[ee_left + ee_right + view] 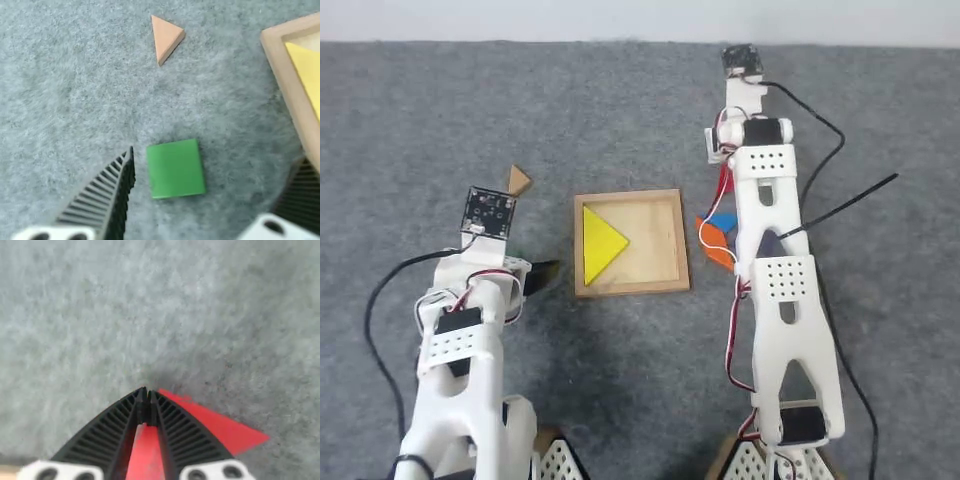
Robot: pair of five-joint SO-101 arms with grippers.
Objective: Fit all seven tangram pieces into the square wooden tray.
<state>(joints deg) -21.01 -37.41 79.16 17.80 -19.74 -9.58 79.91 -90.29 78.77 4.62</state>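
Robotics lab bench, grey felt tabletop (570,100), cabled arms (775,200)

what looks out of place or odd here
Nothing looks damaged or spilled. The yellow triangle lies flat in the wooden tray along one wall; the green square, tan triangle and red piece sit outside it on the grey carpet, which fits a puzzle only just begun.
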